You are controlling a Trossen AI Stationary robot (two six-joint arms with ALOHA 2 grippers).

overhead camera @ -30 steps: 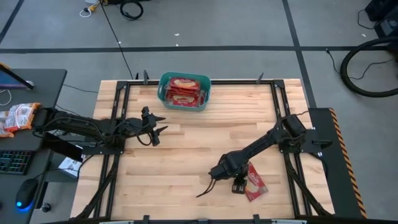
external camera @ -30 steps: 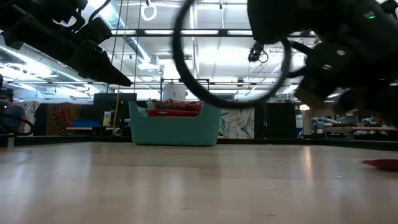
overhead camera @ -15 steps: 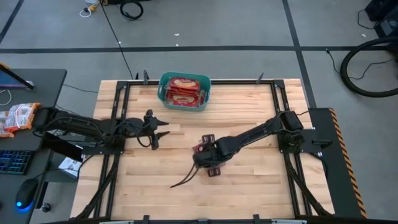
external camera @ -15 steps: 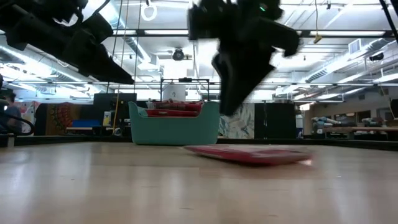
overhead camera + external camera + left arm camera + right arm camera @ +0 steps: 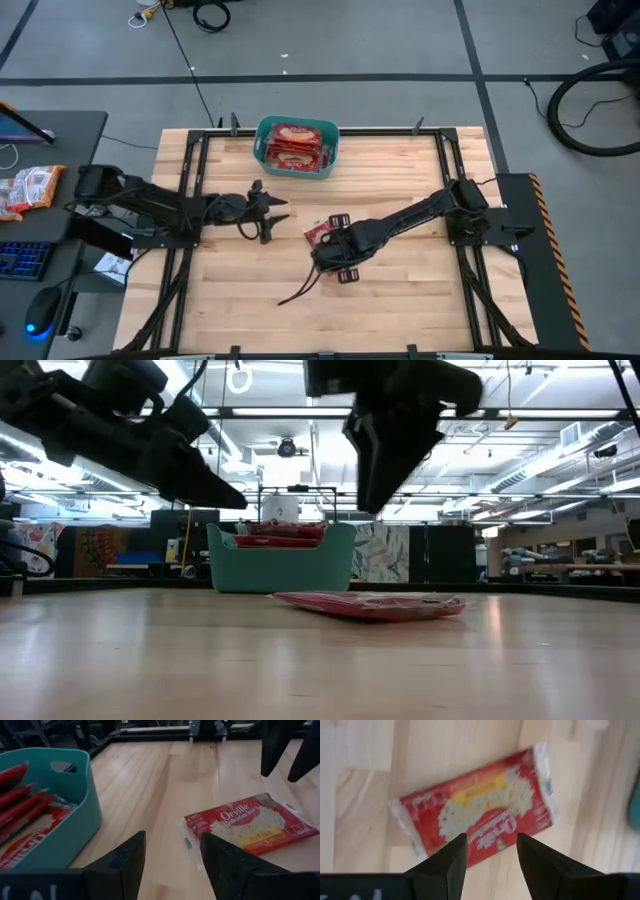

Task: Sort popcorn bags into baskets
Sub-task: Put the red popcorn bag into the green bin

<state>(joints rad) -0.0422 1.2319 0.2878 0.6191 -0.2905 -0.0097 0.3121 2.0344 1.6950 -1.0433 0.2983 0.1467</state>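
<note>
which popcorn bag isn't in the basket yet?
The popcorn bag lying flat on the table mid-workspace, below the right end effector; the others sit in the teal basket.

The table [image 5: 400, 160] is pale jointed wood with a smooth sheen. The popcorn bag [image 5: 252, 822] is glossy printed film. The basket [image 5: 75, 815] is smooth matt teal plastic.

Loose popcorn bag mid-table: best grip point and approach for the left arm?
The popcorn bag lies flat on the table, apart from the basket. I'd pinch the short edge facing the left gripper, coming in low from that side with one finger slid underneath. The right gripper hangs open above it.
</note>
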